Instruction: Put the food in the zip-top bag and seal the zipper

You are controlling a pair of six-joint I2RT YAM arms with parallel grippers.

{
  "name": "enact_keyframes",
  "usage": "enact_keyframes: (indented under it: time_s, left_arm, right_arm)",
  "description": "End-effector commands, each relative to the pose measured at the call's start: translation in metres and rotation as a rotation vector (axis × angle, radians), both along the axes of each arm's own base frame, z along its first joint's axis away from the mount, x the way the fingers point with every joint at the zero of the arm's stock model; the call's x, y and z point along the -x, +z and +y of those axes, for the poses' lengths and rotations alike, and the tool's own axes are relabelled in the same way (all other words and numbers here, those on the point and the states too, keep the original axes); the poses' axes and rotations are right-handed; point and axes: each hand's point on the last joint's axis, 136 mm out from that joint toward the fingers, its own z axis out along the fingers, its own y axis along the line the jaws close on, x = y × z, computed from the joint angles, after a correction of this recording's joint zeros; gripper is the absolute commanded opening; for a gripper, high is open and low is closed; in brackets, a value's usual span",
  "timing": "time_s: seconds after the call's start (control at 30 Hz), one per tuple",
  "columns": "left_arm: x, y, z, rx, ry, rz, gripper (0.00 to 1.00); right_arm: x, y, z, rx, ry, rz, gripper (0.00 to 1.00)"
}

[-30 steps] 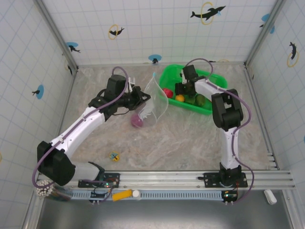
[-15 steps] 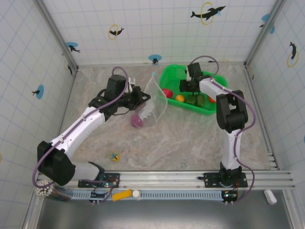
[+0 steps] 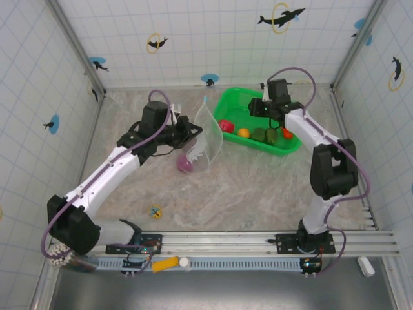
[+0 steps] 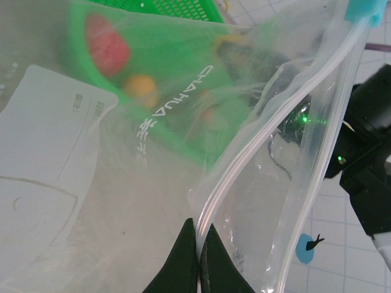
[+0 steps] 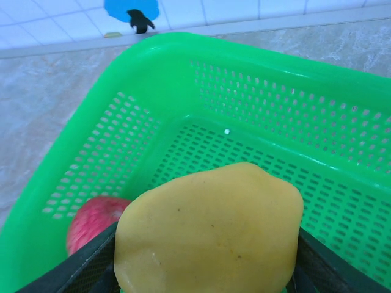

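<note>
Yellow food (image 5: 208, 226): clamped in right gripper (image 5: 208, 278), above green basket (image 5: 263, 73).
Zip-top bag (image 4: 73, 159): upright on worktop (image 3: 258, 187); zipper (image 4: 244, 159) edge pinched by closed left gripper (image 4: 198, 259).
Red food (image 5: 91, 223): lying in basket.

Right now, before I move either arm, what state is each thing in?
zip-top bag: held upright, mouth open.
zipper: unsealed, strips apart.
left hand: shut on one zipper strip.
right hand: shut on the yellow food, above the green basket.
yellow food: lifted, not yet bagged.
purple food: at the bag's bottom; inside or beside, cannot tell.
red food: lying in the basket.
</note>
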Motion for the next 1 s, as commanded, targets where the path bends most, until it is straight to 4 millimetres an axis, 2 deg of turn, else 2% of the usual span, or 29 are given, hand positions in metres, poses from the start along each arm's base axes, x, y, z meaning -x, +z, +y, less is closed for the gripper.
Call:
enact_keyframes:
  time_s: [0.0, 0.1, 0.27, 0.4, 0.57, 0.7, 0.8, 0.9, 0.97]
  left_arm:
    - [-0.003, 0.020, 0.003, 0.029, 0.022, -0.043, 0.00]
    - [-0.004, 0.031, 0.003, 0.039, 0.024, -0.051, 0.00]
    - [-0.005, 0.044, 0.008, 0.025, 0.051, -0.059, 0.00]
    - [-0.005, 0.045, 0.008, 0.020, 0.052, -0.055, 0.00]
    - [-0.005, 0.046, 0.008, 0.024, 0.050, -0.056, 0.00]
    - [-0.004, 0.046, 0.008, 0.023, 0.050, -0.058, 0.00]
    - [-0.004, 0.048, 0.009, 0.025, 0.050, -0.061, 0.00]
    - [-0.001, 0.050, 0.009, 0.030, 0.046, -0.066, 0.00]
    - [0.000, 0.053, 0.009, 0.032, 0.043, -0.072, 0.00]
  right_arm:
    - [0.023, 0.074, 0.015, -0.152, 0.048, -0.161, 0.63]
    - [0.056, 0.116, 0.028, -0.238, 0.116, -0.237, 0.64]
    - [0.122, 0.185, 0.055, -0.428, 0.292, -0.349, 0.64]
    - [0.171, 0.215, 0.090, -0.530, 0.465, -0.354, 0.64]
    - [0.214, 0.221, 0.138, -0.612, 0.616, -0.302, 0.64]
    - [0.230, 0.211, 0.173, -0.610, 0.685, -0.253, 0.65]
    - [0.230, 0.194, 0.188, -0.562, 0.685, -0.225, 0.65]
    - [0.223, 0.172, 0.191, -0.515, 0.650, -0.186, 0.64]
    - [0.211, 0.159, 0.186, -0.456, 0.586, -0.188, 0.64]
